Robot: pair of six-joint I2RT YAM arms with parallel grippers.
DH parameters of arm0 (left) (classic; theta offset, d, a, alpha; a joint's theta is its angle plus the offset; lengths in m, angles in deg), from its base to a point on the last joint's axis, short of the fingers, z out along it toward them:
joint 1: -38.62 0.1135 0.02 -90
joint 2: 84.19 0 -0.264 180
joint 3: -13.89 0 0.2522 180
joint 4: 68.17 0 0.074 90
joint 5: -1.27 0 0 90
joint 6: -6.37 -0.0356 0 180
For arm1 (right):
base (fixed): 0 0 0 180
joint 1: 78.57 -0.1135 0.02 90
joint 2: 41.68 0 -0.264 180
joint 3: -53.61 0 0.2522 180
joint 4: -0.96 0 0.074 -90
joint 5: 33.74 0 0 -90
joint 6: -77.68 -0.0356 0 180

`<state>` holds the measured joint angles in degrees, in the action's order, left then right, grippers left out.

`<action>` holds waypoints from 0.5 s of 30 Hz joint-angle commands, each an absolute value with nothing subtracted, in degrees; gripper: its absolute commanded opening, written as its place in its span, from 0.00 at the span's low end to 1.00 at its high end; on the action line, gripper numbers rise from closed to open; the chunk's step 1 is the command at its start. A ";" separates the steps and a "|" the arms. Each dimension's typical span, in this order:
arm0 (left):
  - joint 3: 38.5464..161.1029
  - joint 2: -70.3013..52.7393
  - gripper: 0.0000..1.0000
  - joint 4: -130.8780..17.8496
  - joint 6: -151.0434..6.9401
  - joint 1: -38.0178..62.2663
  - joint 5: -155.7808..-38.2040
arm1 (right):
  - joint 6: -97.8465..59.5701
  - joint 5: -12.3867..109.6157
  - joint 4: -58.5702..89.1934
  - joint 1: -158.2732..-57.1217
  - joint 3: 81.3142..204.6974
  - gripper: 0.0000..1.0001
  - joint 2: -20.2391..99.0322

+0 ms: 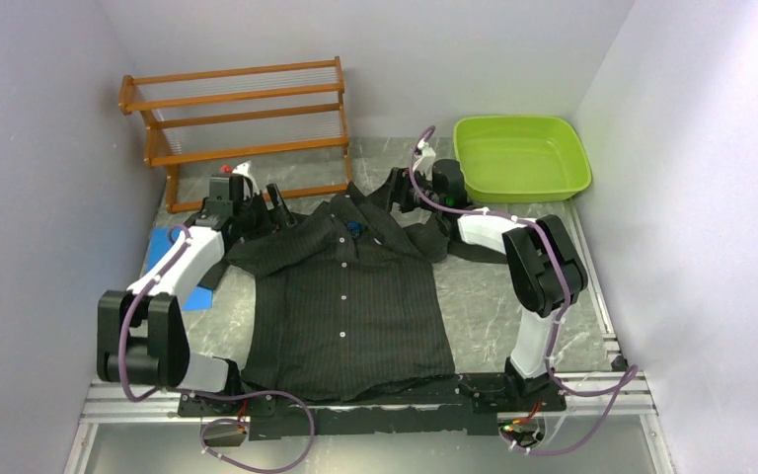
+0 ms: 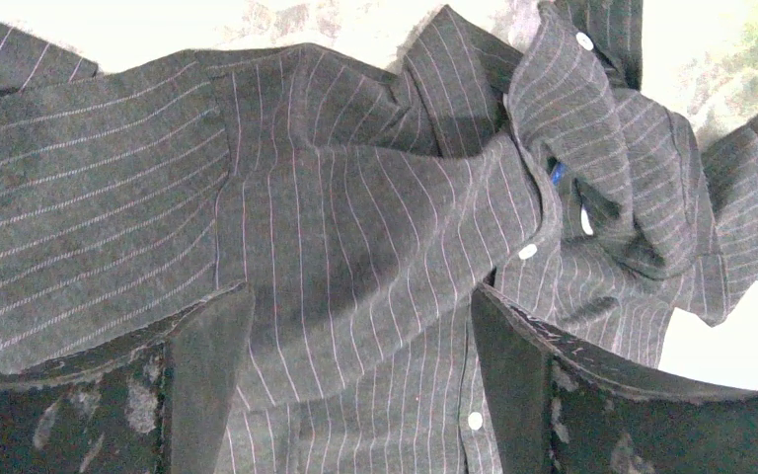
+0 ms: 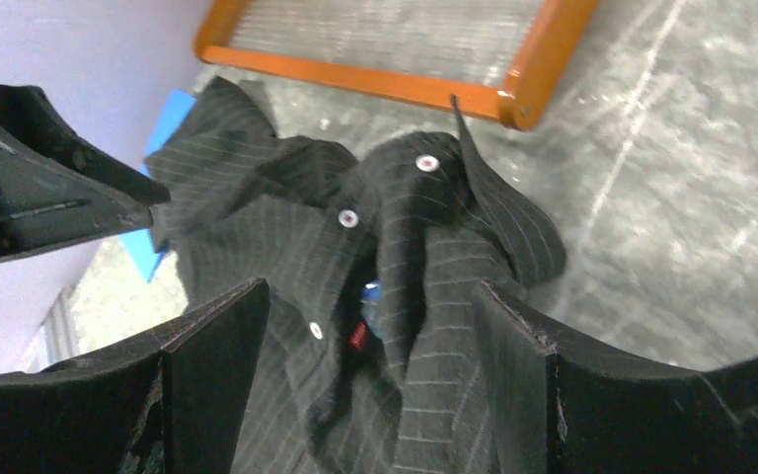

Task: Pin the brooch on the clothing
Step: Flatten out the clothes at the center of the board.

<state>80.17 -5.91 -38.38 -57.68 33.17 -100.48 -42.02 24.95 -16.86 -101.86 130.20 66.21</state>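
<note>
The black pinstriped shirt lies front up on the table, buttoned, with its collar at the far end. My left gripper is open and empty over the shirt's left shoulder; in the left wrist view only striped cloth lies between its fingers. My right gripper is open and empty at the collar's right side; in the right wrist view it stands over the rumpled collar. A small blue and red bit shows inside the neck opening. I cannot make out a brooch in any view.
A wooden rack stands at the back left, close behind the collar. A green basin sits at the back right. A blue flat sheet lies under the left arm. Walls close in left and right.
</note>
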 commanded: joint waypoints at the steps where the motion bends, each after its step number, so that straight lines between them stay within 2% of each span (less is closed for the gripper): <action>1: 86.49 -0.77 0.86 -37.63 -58.91 33.09 -100.63 | -34.87 31.19 -4.37 -101.83 133.72 0.79 61.97; 7: 91.39 7.79 0.91 -39.21 -60.22 33.68 -98.42 | -35.92 32.33 5.14 -100.90 138.28 0.78 67.79; 11: 94.87 14.31 0.90 -40.05 -59.43 34.52 -98.98 | -36.57 28.91 5.81 -100.89 141.25 0.75 71.67; 15: 97.44 20.80 0.78 -40.68 -60.54 34.66 -104.30 | -37.56 25.30 4.98 -100.89 143.97 0.68 74.55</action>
